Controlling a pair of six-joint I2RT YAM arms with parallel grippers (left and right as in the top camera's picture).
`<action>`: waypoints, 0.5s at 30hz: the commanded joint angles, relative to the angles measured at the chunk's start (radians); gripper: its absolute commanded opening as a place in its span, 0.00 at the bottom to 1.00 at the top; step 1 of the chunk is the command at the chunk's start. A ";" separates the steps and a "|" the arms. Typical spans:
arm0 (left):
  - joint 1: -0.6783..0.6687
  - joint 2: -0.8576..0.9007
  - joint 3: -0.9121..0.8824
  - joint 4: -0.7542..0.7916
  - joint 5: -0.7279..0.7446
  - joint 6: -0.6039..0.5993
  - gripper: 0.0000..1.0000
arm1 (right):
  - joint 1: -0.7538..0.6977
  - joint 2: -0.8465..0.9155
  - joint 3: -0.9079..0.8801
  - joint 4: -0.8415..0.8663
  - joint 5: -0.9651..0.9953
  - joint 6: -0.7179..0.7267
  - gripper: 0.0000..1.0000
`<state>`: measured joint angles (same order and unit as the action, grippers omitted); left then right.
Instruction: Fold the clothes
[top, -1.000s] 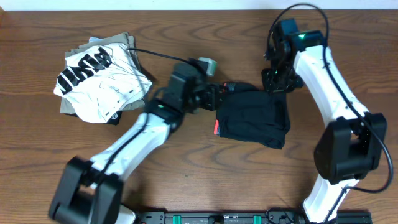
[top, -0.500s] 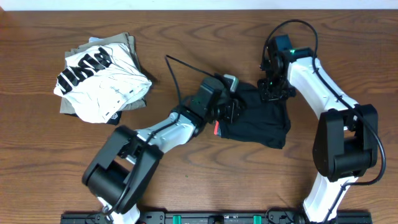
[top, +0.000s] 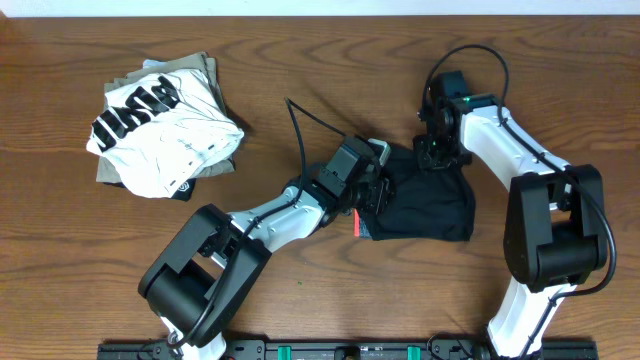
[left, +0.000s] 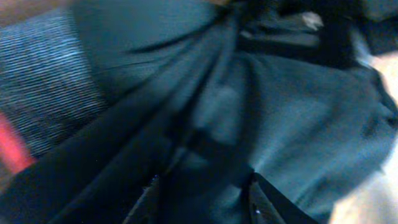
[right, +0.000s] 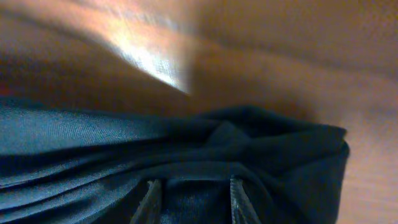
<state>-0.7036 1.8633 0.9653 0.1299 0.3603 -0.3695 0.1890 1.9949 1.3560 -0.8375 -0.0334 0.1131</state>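
The clothes (top: 430, 212), black leggings, lie bunched in a rough rectangle at the table's middle right, and the coral-red waistband edge (top: 356, 222) shows on their left side. My left gripper (top: 378, 188) is down on the left part of the clothes. In the left wrist view it (left: 202, 194) stands open, with black fabric under and between the fingers and the grey waistband (left: 43, 93) to the left. My right gripper (top: 437, 156) is at the top edge of the clothes. The right wrist view shows it (right: 193, 194) parted over gathered black folds (right: 224, 134).
A white shirt with black lettering (top: 165, 130) lies on a khaki folded garment (top: 205, 68) at the far left. Bare wooden table (top: 300, 80) lies between that pile and the arms. A black cable (top: 300, 130) loops above the left arm.
My left gripper moved right, from beside the clothes' left edge onto them. The clothes shifted only slightly right. My right gripper came down to their top edge and its jaws parted.
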 joint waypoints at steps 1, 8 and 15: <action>0.021 0.014 0.007 -0.031 -0.066 0.001 0.47 | -0.007 0.002 -0.039 -0.019 0.006 0.044 0.35; 0.023 0.014 0.007 -0.040 0.000 -0.003 0.47 | -0.007 0.002 -0.050 0.021 0.006 0.043 0.41; 0.034 -0.037 0.008 -0.035 0.047 0.047 0.47 | -0.013 -0.025 0.094 -0.045 0.036 0.024 0.54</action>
<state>-0.6800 1.8618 0.9653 0.1051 0.3824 -0.3641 0.1890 1.9888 1.3663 -0.8532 -0.0364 0.1410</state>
